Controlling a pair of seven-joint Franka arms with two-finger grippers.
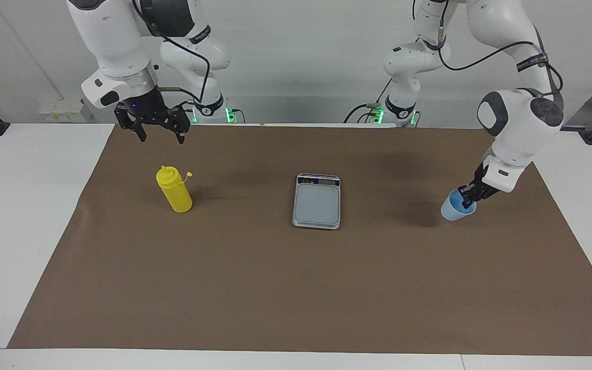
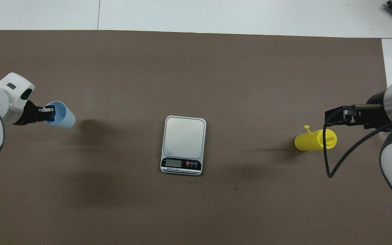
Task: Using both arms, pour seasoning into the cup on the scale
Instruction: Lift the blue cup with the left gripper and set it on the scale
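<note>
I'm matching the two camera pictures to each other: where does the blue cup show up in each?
Facing view: the cup is at the picture's right, pinched at its rim by the left gripper.
Overhead view: the cup is at the picture's left.
Shared landmark: the scale in mid-table.

Robot lab: two white arms (image 1: 519,121) bolted at white table (image 1: 13,216), brown mat (image 1: 275,288), bare wall.

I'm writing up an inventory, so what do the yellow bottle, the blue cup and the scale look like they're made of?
The yellow bottle: probably soft plastic, opaque with a slight sheen and a moulded ribbed nozzle.
The blue cup: likely thin plastic, smooth and evenly coloured.
The scale: silver-grey casing, metal or painted plastic, cannot tell; pale smooth plate.
</note>
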